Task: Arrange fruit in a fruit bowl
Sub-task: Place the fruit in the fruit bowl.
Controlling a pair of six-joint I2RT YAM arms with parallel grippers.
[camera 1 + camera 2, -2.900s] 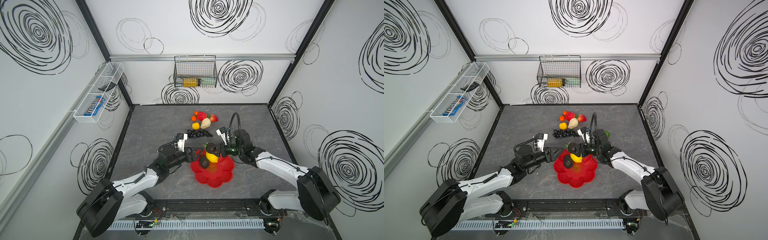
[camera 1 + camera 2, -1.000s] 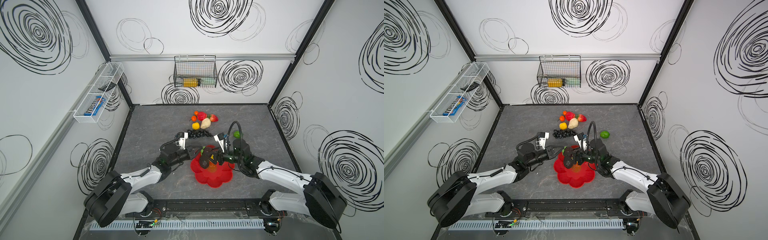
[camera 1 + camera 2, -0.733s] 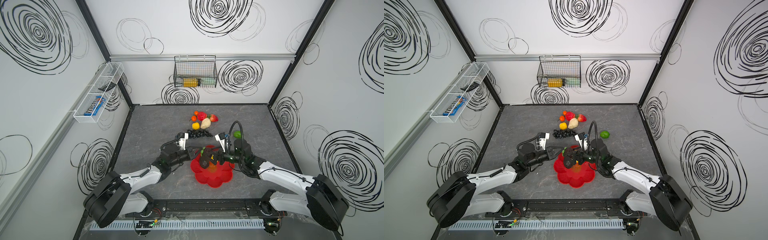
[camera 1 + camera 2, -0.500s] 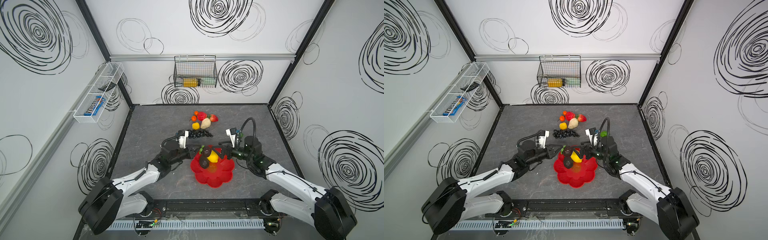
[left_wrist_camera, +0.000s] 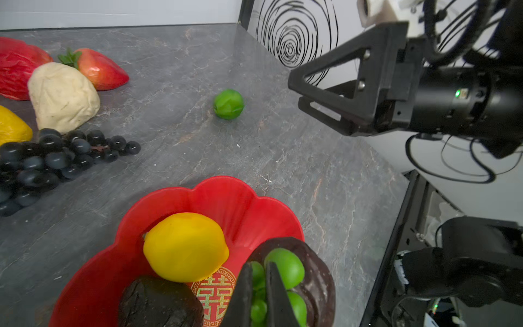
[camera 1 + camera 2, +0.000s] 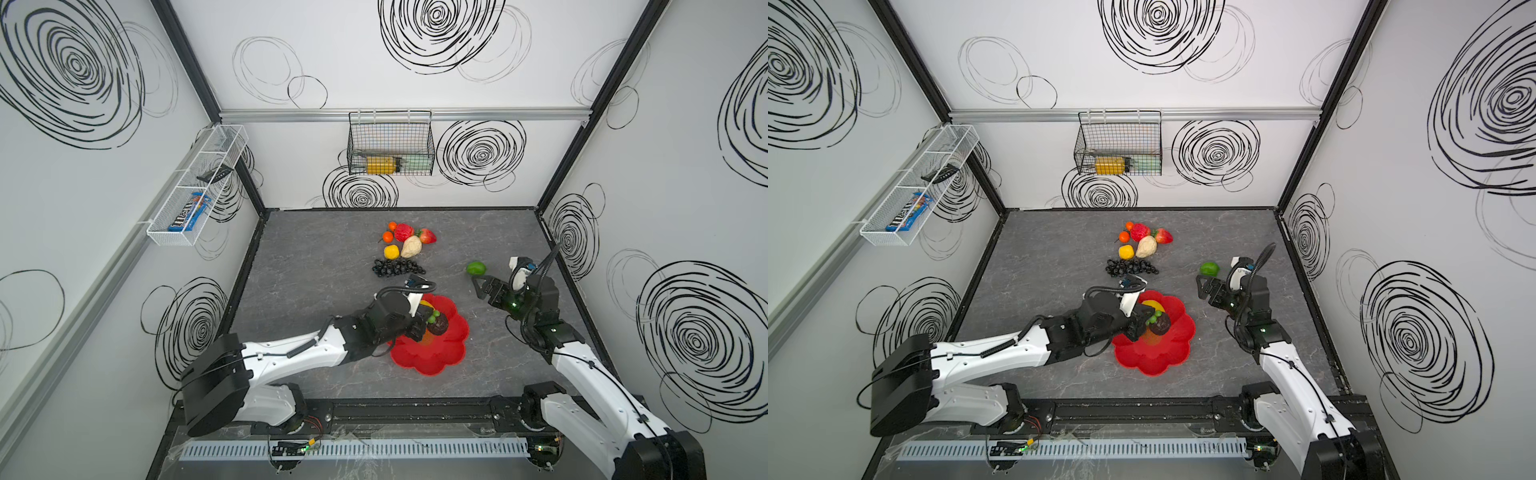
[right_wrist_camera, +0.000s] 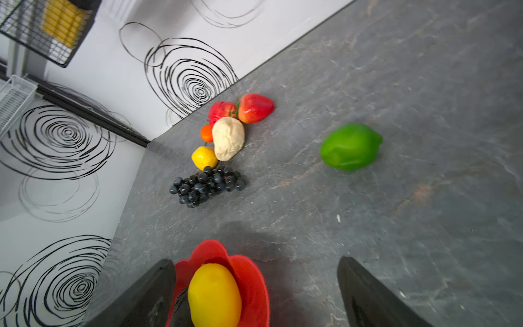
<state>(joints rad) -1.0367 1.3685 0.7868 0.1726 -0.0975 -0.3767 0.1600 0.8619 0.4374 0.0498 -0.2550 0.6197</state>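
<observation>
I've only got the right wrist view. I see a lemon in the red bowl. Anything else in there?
Observer: Yes: a dark avocado and a green-topped mangosteen.
Operator: Where's the left gripper?
Observer: The left gripper is shut, over the bowl, at the green-topped mangosteen.
Operator: Any loose fruit I'm missing?
Observer: A second tangerine beside the apple, hidden from you.

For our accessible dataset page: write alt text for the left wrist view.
A red flower-shaped bowl holds a lemon, a dark avocado and a dark mangosteen, with the shut left gripper at the mangosteen's green top. Beyond on the grey table lie a lime, black grapes, a beige piece and a strawberry; the open right gripper hovers near the lime.
</observation>
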